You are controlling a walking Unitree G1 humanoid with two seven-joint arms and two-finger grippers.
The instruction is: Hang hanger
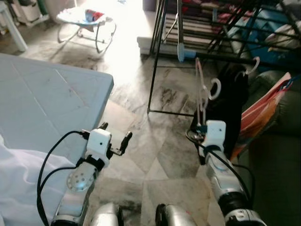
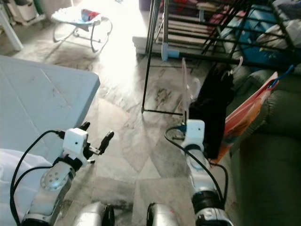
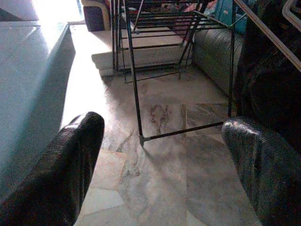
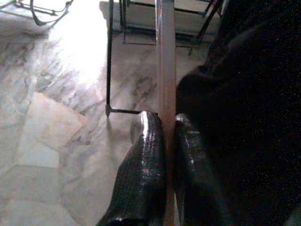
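A pale pink hanger (image 1: 202, 92) stands upright with my right gripper (image 1: 201, 123) shut on its lower part; in the right wrist view the hanger's bar (image 4: 165, 70) runs up between the two black fingers (image 4: 146, 165). Its hook reaches up toward the lower bars of a black drying rack (image 1: 197, 28). Right beside it a black garment (image 1: 230, 103) hangs on white hangers (image 1: 215, 88). My left gripper (image 1: 115, 137) is open and holds nothing, at about table-top height by the table corner; its wide-apart fingers (image 3: 70, 169) frame the rack's leg (image 3: 134, 89).
A grey-white table (image 1: 42, 103) is at the left with white cloth (image 1: 19, 183) on its near end. A dark green sofa (image 1: 277, 160) with an orange bag (image 1: 263, 110) stands at the right. A baby bouncer (image 1: 87, 21) sits far back on the marble floor (image 1: 155, 155).
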